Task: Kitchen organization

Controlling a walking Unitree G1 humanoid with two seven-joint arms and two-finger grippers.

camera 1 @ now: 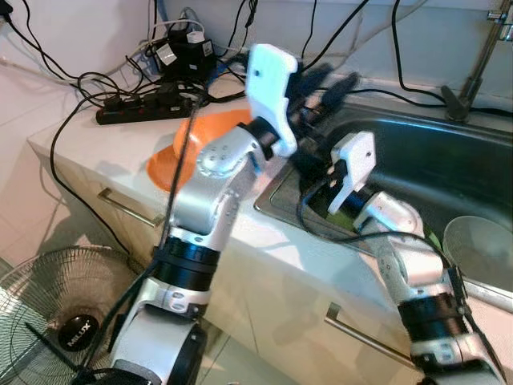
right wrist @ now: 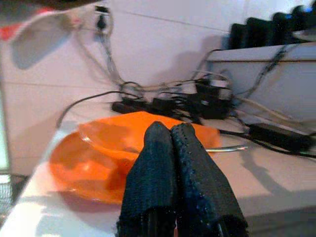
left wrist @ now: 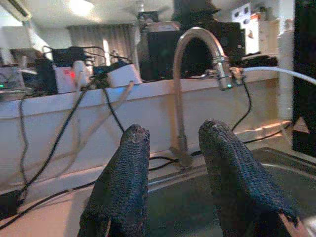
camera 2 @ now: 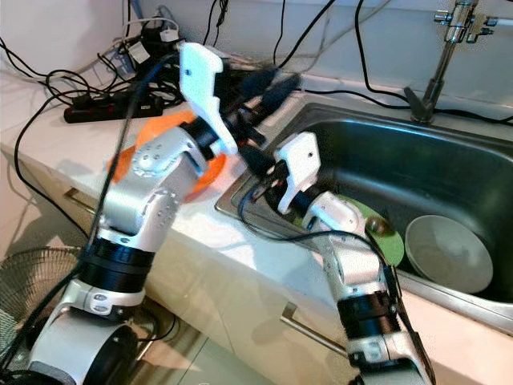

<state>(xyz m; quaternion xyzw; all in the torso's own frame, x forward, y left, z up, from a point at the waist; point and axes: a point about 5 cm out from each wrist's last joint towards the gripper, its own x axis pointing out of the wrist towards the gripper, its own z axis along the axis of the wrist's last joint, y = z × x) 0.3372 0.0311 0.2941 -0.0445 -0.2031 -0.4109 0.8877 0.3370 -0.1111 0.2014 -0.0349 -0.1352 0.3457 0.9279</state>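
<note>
An orange bowl [right wrist: 143, 128] rests on an orange plate [right wrist: 84, 168] on the counter left of the sink [camera 2: 457, 152]. My left gripper [camera 2: 280, 82] hovers over the sink's left rim, to the right of the plate, open with nothing between its fingers [left wrist: 128, 173]. It points toward the faucet [left wrist: 197, 39]. My right gripper [right wrist: 170, 131] is lower, at the sink's near left corner. It is shut on nothing and points at the orange dishes. A green plate [camera 2: 383, 228] and a pale bowl [camera 2: 449, 253] lie in the sink.
A black power strip [camera 2: 104, 104] and a tangle of cables and chargers [camera 1: 180, 48] crowd the counter's back left. The faucet [camera 2: 449, 32] stands behind the sink. A floor fan [camera 1: 48, 305] lies below the counter's left end. Drawer handles [camera 1: 124, 208] run along the cabinet front.
</note>
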